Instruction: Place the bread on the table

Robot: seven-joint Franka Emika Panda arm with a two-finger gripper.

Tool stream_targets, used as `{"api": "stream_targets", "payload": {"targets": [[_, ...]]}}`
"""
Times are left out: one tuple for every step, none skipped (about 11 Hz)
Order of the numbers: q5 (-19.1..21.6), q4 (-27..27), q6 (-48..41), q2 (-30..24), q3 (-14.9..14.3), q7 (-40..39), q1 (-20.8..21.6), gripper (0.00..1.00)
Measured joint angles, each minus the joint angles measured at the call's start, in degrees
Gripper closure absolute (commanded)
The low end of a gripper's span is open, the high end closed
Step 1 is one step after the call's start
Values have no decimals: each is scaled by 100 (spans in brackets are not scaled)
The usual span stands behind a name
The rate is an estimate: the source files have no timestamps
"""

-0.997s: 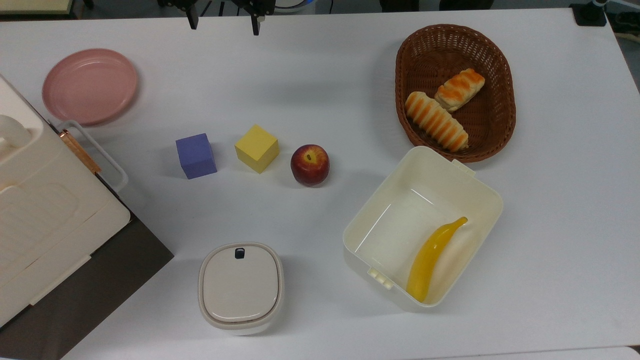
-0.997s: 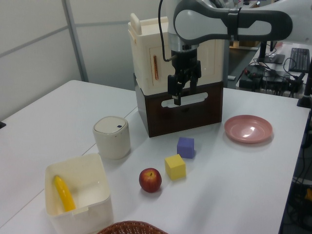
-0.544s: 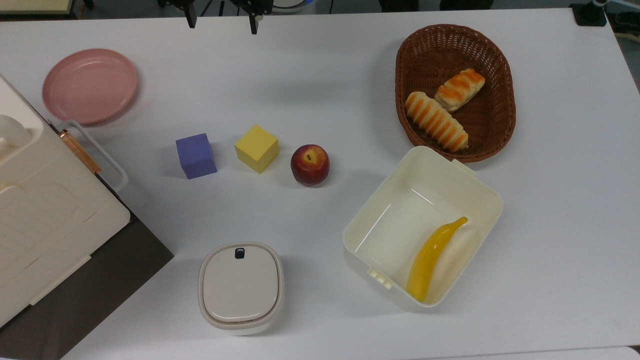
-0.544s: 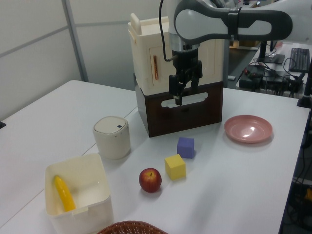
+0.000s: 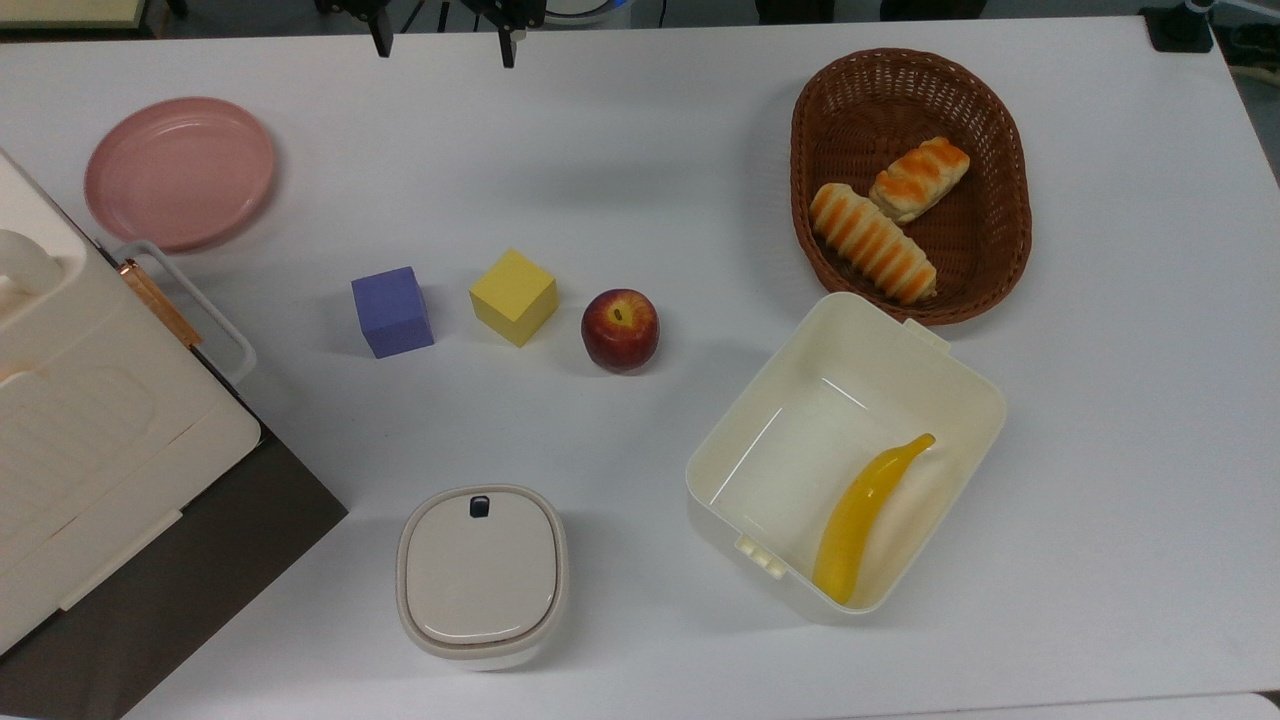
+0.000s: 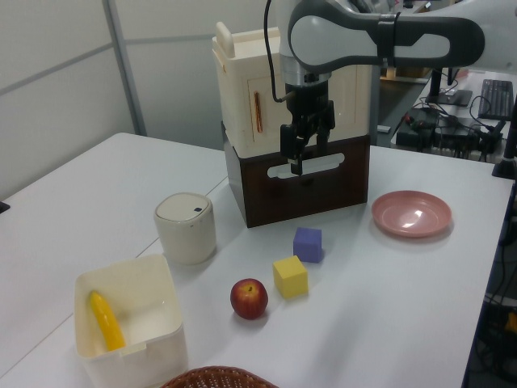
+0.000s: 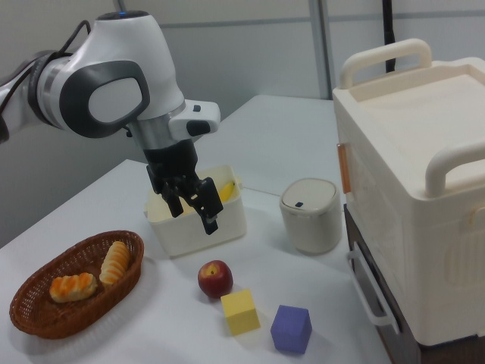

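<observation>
step: reach for bread (image 5: pixel 872 243) in basket (image 5: pixel 1003 250) | pincer (image 5: pixel 445 48) at 12 o'clock, fingers apart, empty | advice: straddle the loaf's narrow width — avoid bun (image 5: pixel 920 178) | place on table (image 5: pixel 660 180)

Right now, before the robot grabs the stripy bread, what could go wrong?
It might pick the wrong piece: the bread lies touching the shorter bun inside the basket, so the open gripper could catch the bun too.

The basket's wall is raised, so a finger might bump the rim or drag the basket along.

On the way to a bare spot on the table, the bread could fall into the open box right beside the basket.
</observation>
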Motion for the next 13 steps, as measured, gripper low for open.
{"api": "stream_targets", "payload": {"targets": [[0, -1, 0, 5, 0, -12, 0, 0], [0, -2, 0, 13, 0, -53, 0, 0], [0, -5, 0, 22, 0, -109, 2, 0], [0, -12, 0, 45, 7, -264, 10, 0], [0, -21, 0, 95, 24, -461, 20, 0], [0, -23, 43, 158, 43, -592, 25, 0], [0, -25, 115, 236, 58, -655, 28, 0], [0, -26, 202, 313, 62, -669, 35, 0], [0, -41, 287, 384, 64, -790, 43, 0], [0, -74, 349, 426, 64, -959, 46, 0], [0, -153, 420, 438, 64, -1123, 46, 0], [0, -269, 531, 442, 64, -1294, 46, 0], [0, -426, 718, 446, 64, -1458, 46, 0]]}}
